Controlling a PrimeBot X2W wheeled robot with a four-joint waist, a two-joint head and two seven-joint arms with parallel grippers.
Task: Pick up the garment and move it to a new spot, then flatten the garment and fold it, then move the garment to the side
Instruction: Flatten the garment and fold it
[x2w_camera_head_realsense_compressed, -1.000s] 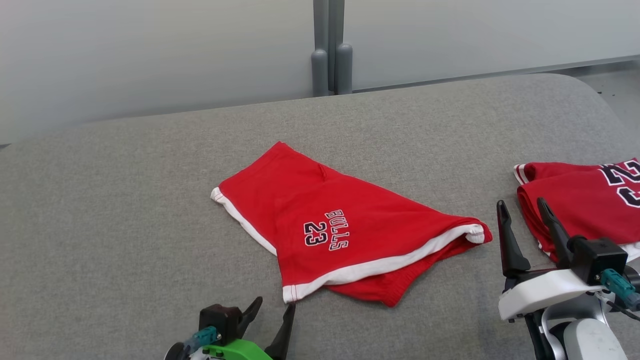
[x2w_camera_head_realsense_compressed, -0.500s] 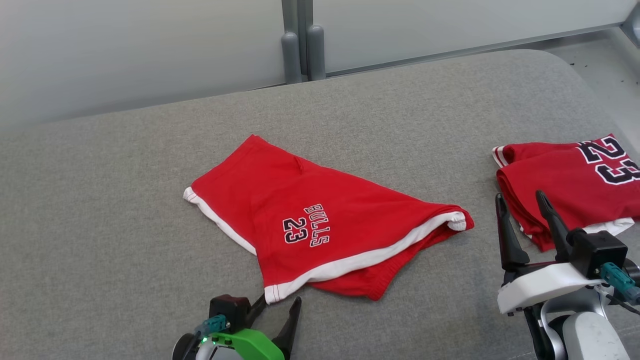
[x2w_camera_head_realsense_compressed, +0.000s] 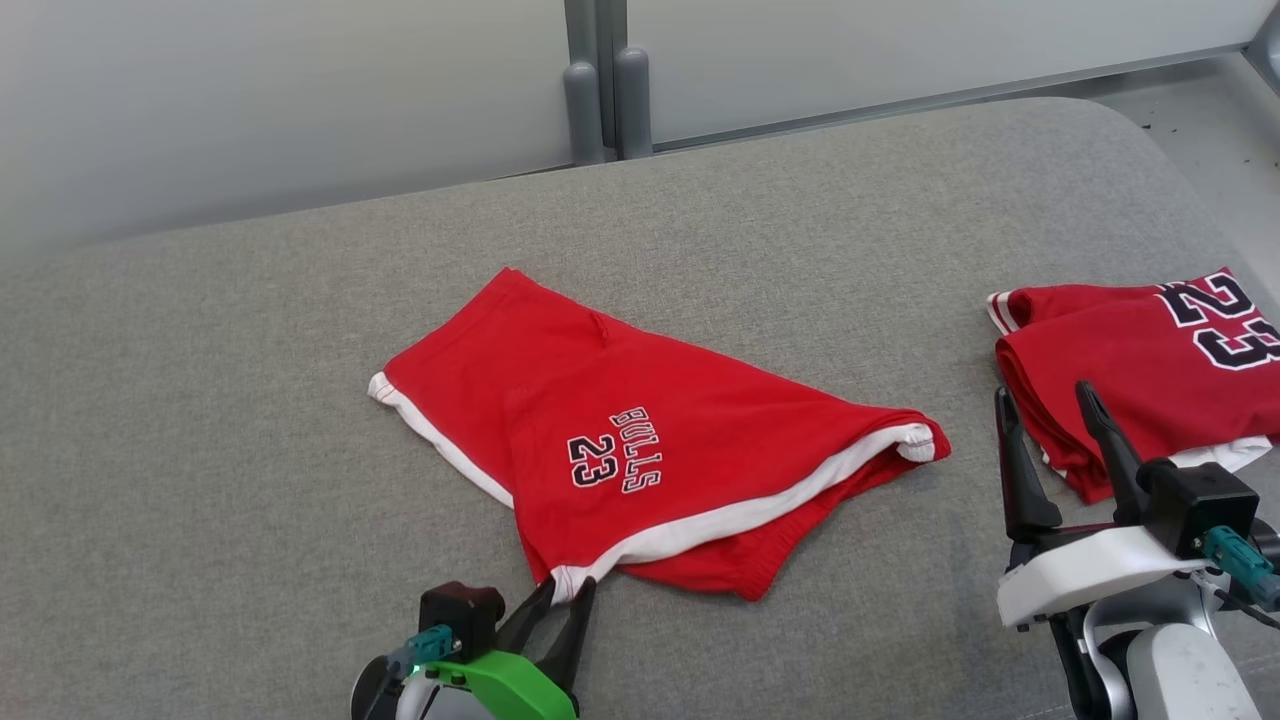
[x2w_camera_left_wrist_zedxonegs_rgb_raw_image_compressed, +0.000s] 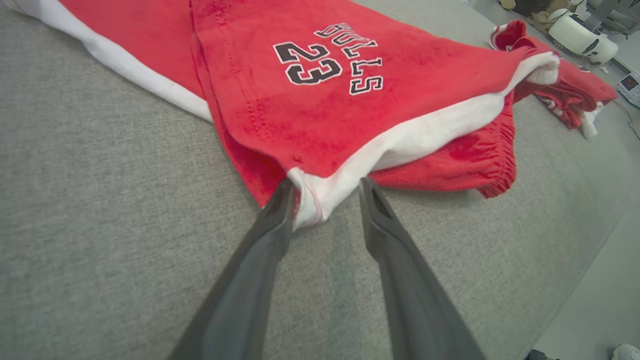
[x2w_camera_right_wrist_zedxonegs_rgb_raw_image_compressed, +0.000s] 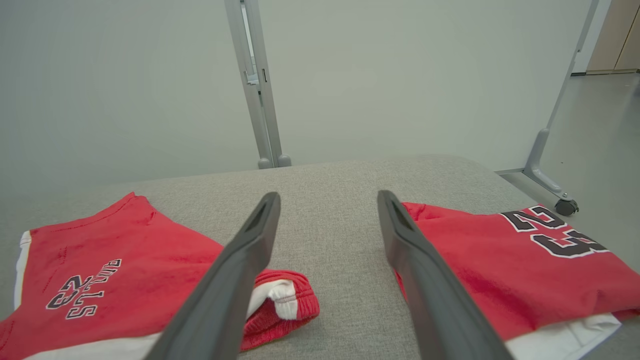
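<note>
Two arms reach up from the near edge of the grey fabric-covered table. The left gripper, on a wrist with a bright green cover, lies low over the cloth surface with its dark fingers pointing away from the robot at the nearest corner of the pair of red shorts with white hems and "BULLS 23" lettering. In the left wrist view the white-trimmed corner sits between the two fingers. One finger touches the cloth at the corner's edge, while the other stands just beside the hem with a sliver of grey showing. The jaws are partly apart around the corner and not clamped on it.

The shorts lie flat-ish near the middle of the table, doubled over so that a lower red layer sticks out under the white hem on the side nearest the robot.

The right gripper, carried on a white forearm, is raised above the table with its fingers spread wide and nothing between them. It hangs between the shorts and a folded red jersey with a large "23", which rests near the table's right edge, well apart from the shorts.
</note>
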